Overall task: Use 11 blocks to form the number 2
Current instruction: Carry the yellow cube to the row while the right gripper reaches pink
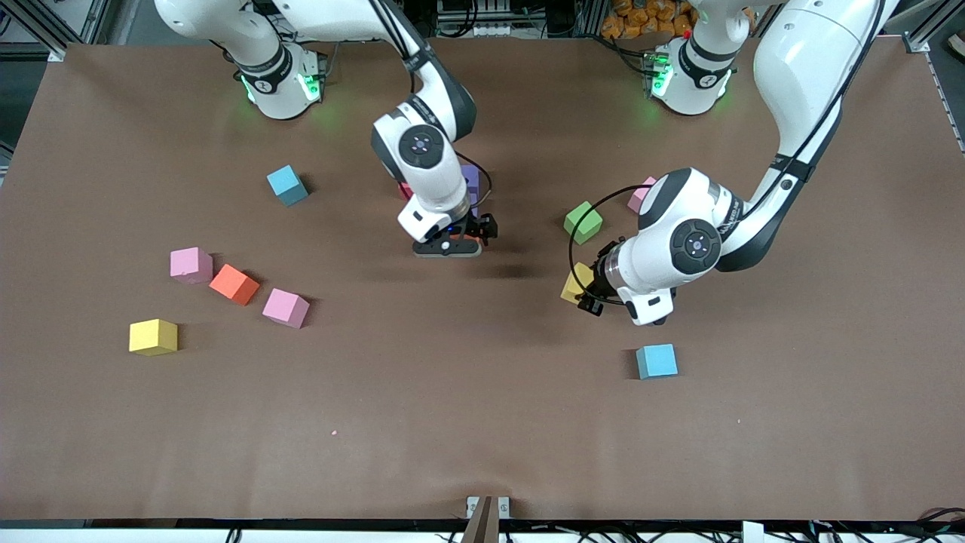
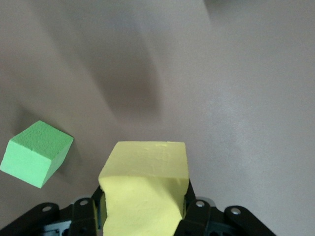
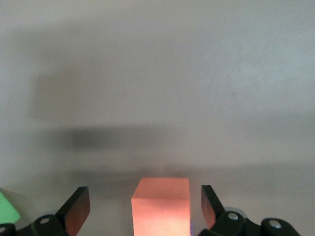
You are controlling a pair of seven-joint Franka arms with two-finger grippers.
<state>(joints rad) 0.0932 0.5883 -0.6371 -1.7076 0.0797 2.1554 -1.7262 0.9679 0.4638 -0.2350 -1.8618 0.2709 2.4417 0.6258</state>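
The right gripper (image 3: 142, 204) is well up over mid-table with its fingers spread wide above an orange cube (image 3: 161, 206) that sits on the table, apparently just set down beside a purple cube (image 1: 472, 181) and a red one (image 1: 405, 191); it should stay clear so neither pad nudges the cube off line. The left gripper (image 2: 142, 209) pinches a yellow cube (image 2: 145, 189) above the table near a green cube (image 1: 583, 222); that one should go down flush against the started row, faces square. The cubes look matte, grainy, foam-like and sharp-edged, the table (image 1: 482, 422) a dull brown sheet. The 2 is partly built; other cubes lie scattered
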